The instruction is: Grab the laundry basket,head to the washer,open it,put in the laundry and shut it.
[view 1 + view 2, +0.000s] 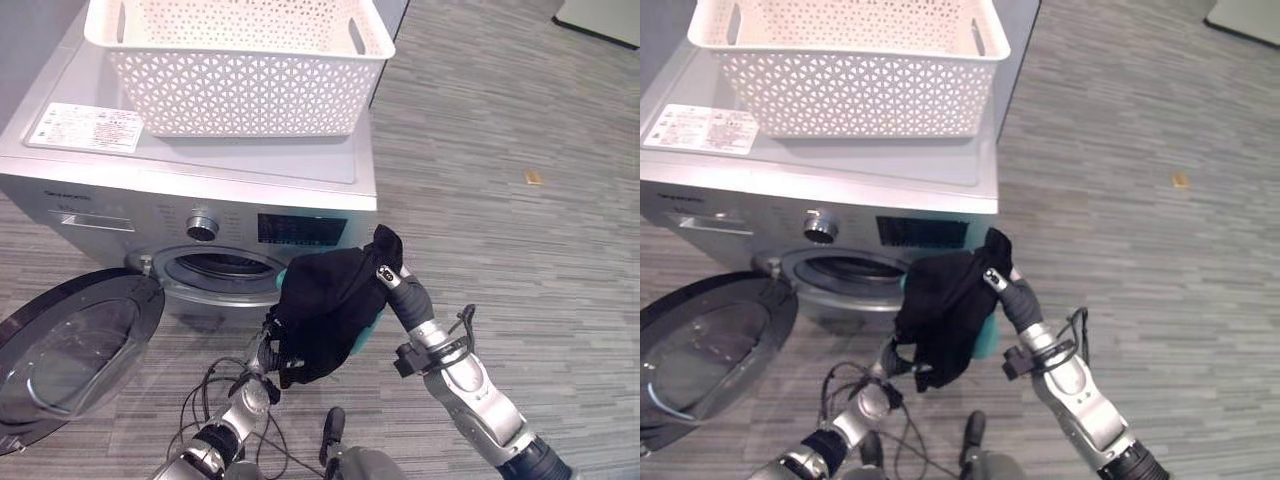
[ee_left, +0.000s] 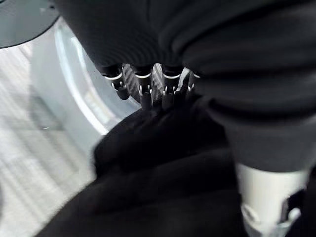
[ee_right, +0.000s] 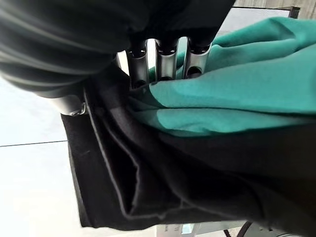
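A bundle of black laundry point(image 1: 325, 305) with a teal piece point(image 3: 237, 103) hangs in front of the silver washer point(image 1: 200, 170), just right of its round opening point(image 1: 225, 265). My right hand point(image 1: 392, 278) holds the bundle's top, the cloth draped over it; in the right wrist view its fingers point(image 3: 165, 61) dig into the teal and black folds. My left hand point(image 1: 268, 355) is open against the bundle's lower left edge, its fingertips point(image 2: 143, 91) pressed into black cloth. The washer door point(image 1: 70, 345) is swung open to the left. A white lattice basket point(image 1: 240, 90) stands on top of the washer.
The washer's dial point(image 1: 202, 225) and dark display sit above the opening. A white label point(image 1: 88, 127) lies on the washer top, left of the basket. Grey striped carpet stretches to the right, with a small tan scrap point(image 1: 534, 178) on it.
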